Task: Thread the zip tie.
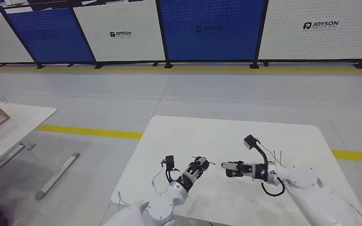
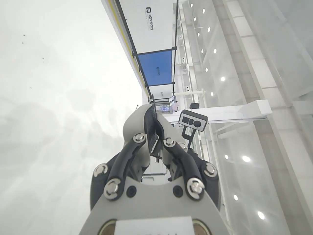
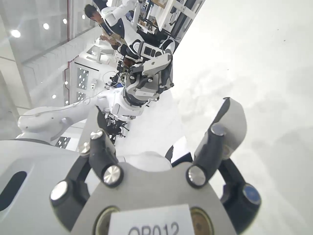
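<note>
Step in hand looks like the line-up before threading. Left claw point(image 1: 203, 164) is pinched narrow on the zip tie point(image 1: 210, 164), and a thin dark bit pokes past its tips toward the right claw point(image 1: 228, 167). Right claw is wide and empty, facing the left one, near but apart. Both hang above the table point(image 1: 237, 133), by the middle of its near edge. Next move likely needs the right claw to take the free end and aim it at the head. Which end pokes out is too small to tell.
</note>
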